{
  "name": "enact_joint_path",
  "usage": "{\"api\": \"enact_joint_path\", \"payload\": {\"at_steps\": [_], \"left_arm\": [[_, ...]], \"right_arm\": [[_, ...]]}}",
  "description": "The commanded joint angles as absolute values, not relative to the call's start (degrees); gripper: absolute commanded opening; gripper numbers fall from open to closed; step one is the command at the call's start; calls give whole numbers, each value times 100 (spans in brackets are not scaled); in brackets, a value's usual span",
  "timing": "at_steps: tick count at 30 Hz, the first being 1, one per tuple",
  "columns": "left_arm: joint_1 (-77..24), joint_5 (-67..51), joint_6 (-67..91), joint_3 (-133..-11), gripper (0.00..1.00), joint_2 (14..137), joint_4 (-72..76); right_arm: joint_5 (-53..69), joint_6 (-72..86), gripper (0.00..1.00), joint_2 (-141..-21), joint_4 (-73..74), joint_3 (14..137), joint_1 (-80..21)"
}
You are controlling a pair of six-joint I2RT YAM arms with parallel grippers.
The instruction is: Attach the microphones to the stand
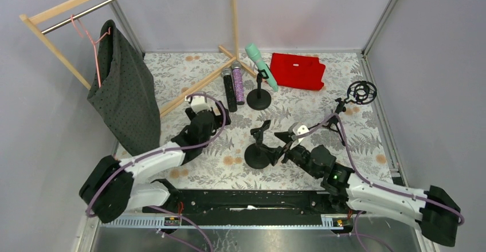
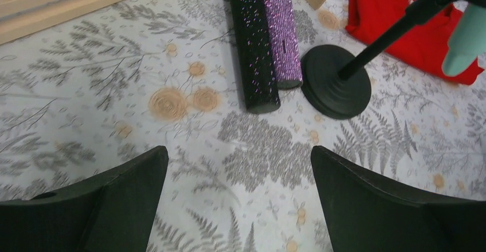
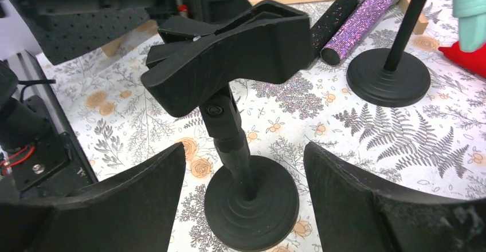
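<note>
The mint-green microphone (image 1: 261, 66) sits clipped on the far black stand (image 1: 259, 96); its lower end shows in the left wrist view (image 2: 467, 37). The black microphone (image 1: 228, 89) and the glittery purple microphone (image 1: 238, 83) lie side by side on the table, beside that stand's base (image 2: 335, 89). My left gripper (image 1: 222, 116) is open and empty just short of their near ends (image 2: 255, 51). My right gripper (image 1: 279, 146) is open, its fingers on either side of the near stand (image 3: 252, 206), whose clip (image 3: 229, 57) is empty.
A wooden clothes rack with a dark garment (image 1: 123, 86) on a pink hanger stands at the left; its base bars (image 1: 195, 89) run across the table. A red cloth (image 1: 298, 70) lies at the back. A stand with a ring-shaped mount (image 1: 361, 91) is at the right.
</note>
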State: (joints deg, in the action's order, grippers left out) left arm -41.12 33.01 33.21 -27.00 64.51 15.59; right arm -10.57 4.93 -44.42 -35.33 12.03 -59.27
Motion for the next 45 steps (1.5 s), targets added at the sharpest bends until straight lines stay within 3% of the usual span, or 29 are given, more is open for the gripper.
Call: {"api": "enact_joint_path", "payload": {"at_steps": [1, 8, 15, 33, 45], "left_arm": [[-3683, 2454, 3445, -3461, 98, 7290, 2385], [-3008, 2010, 3679, -4740, 86, 8820, 1996], [-2701, 1960, 3626, -5998, 71, 9962, 1072], [-2602, 1864, 3076, -7582, 68, 11418, -117], [-2602, 1755, 2921, -7854, 58, 11789, -495]], "right_arm": [[-1309, 962, 82, -3523, -2376, 1105, -5960], [-1797, 1760, 80, -2405, -1132, 1196, -5966], [-2063, 2107, 79, -2386, -135, 1571, -5959], [-2316, 2392, 79, -2322, 290, 1596, -5960], [-2365, 2486, 78, -2314, 372, 1534, -5956]]}}
